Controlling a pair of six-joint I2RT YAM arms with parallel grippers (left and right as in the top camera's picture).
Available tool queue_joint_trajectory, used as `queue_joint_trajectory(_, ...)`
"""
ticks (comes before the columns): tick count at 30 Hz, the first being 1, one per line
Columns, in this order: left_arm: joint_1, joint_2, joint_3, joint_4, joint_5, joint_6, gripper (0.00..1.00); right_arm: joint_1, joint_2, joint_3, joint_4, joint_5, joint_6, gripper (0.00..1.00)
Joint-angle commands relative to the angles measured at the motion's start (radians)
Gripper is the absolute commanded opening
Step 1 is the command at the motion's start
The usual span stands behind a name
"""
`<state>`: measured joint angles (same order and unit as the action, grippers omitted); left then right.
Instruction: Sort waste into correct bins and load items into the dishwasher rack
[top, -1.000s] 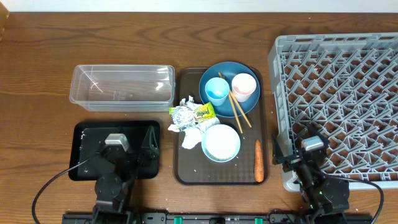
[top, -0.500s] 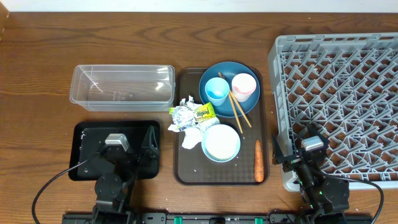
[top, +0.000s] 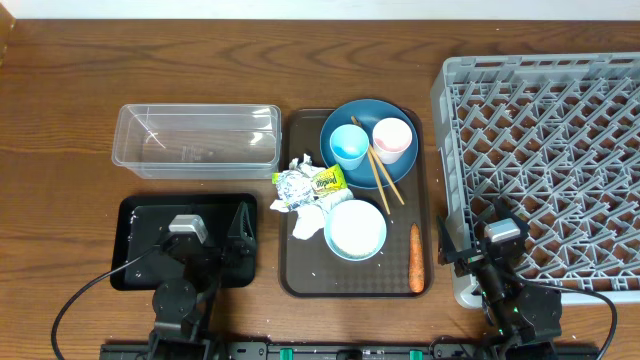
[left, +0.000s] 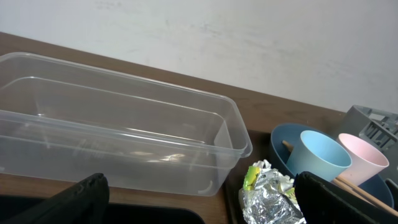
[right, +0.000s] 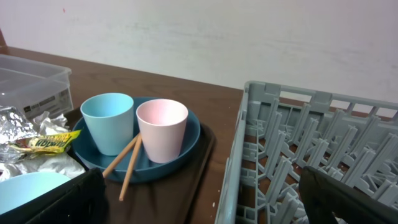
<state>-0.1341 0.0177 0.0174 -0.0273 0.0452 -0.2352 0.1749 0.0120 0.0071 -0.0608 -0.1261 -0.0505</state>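
Tools first: the left tool (left: 199, 193) and right tool (right: 202, 186) both have their jaws spread wide with nothing between them. The left one hangs over the black tray (top: 135, 225) at the near-left of the table (top: 60, 90). The right one sits by the near-left corner of the dishwasher rack (top: 540, 65).

Everything to sort is on the brown serving tray (top: 300, 272) in the middle. The foil wrapper (top: 312, 183) hangs over its left edge and touches the white tissue (top: 306, 222), which is tucked against the white bowl (top: 356, 230). The carrot (top: 416, 258) lies along the right rim. At the back, the dark-blue dish (top: 345, 115) carries the light-blue cup (top: 349, 146) and pink cup (top: 392, 139), with the chopsticks (top: 380, 178) slanting between them and over the dish's front edge. The clear tub (top: 198, 108) is empty, just left of the serving tray.

What could go sideways, probably:
- Grabbing the wrapper could drag the tissue along with it, since they touch.
- Lifting the dish before the cups would likely tip them and roll the chopsticks off.
- The carrot is so close to the rim that a finger may land on the rim and miss.
- The chopsticks are thin, so they could slip the jaws or drop through the rack's open lattice.
- The right arm sits right at the rack wall, so a careless swing could knock it.
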Motion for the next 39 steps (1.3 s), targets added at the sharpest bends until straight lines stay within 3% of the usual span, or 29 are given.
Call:
queue_joint_trajectory(1, -0.003, 0.0, -0.013, -0.043, -0.012, 0.006, 0.98, -0.006, -0.004, -0.002, -0.003, -0.002, 0.012, 0.99)
queue_joint_trajectory(15, -0.003, 0.0, -0.013, -0.034, -0.011, 0.006, 0.98, -0.006, -0.004, -0.002, -0.003, -0.002, 0.012, 0.99)
queue_joint_trajectory(20, -0.003, 0.0, 0.045, -0.06, 0.127, 0.002, 0.98, -0.006, -0.004, -0.002, -0.003, -0.002, 0.012, 0.99)
queue_joint_trajectory(28, -0.003, 0.131, 0.438, -0.459, 0.157, -0.023, 0.98, -0.006, -0.004, -0.002, -0.003, -0.002, 0.012, 0.99)
queue_joint_trajectory(37, -0.003, 0.686, 1.063, -1.085, 0.157, -0.024, 0.98, -0.006, -0.004, -0.002, -0.003, -0.002, 0.012, 0.99)
queue_joint_trajectory(39, -0.003, 0.808, 1.148, -1.163, 0.158, -0.024, 0.98, -0.006, -0.004, -0.002, -0.003, -0.002, 0.012, 0.99)
